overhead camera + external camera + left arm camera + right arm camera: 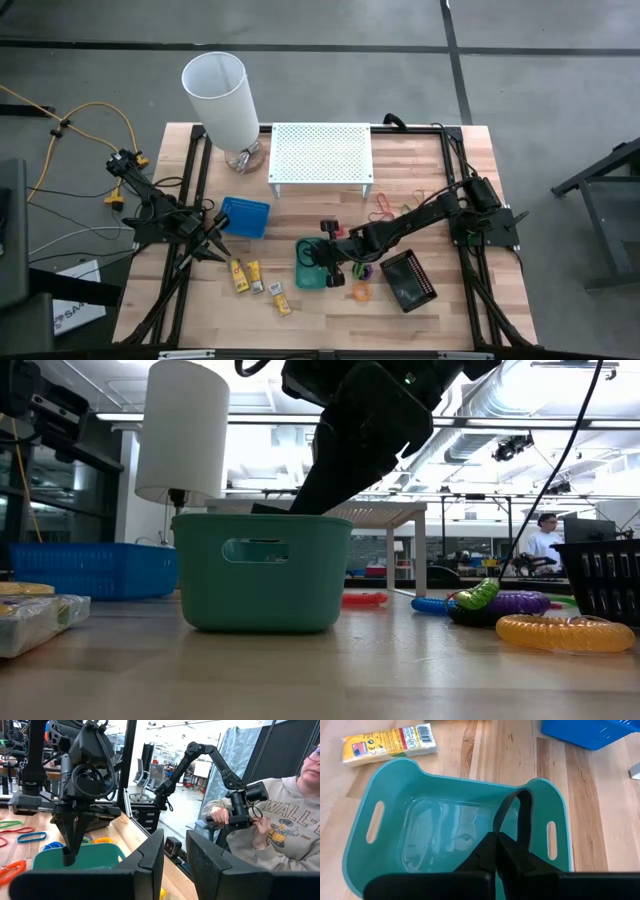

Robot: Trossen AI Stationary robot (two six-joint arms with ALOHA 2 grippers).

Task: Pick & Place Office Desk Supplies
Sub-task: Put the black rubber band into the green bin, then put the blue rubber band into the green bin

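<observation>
My right gripper hangs over the inside of the green tray, shut on a thin black ring. In the high view it sits at the tray near the table's middle; the low view shows the arm dipping behind the tray's rim. My left gripper waits open at the table's left side, next to the blue tray. Yellow-and-white blocks lie flat on the wood. Coloured rings lie beside the black tray. My right gripper pinches the black ring between its two fingertips at the loop's near end, coming from above and pointing down into the green tray. The rest of the loop sticks out past the fingertips. Whether it touches the tray floor I cannot tell.
A white cylindrical lamp and a white perforated shelf stand at the far edge. Red and orange rings lie near the shelf, an orange one near the front. A seated person shows beyond the table.
</observation>
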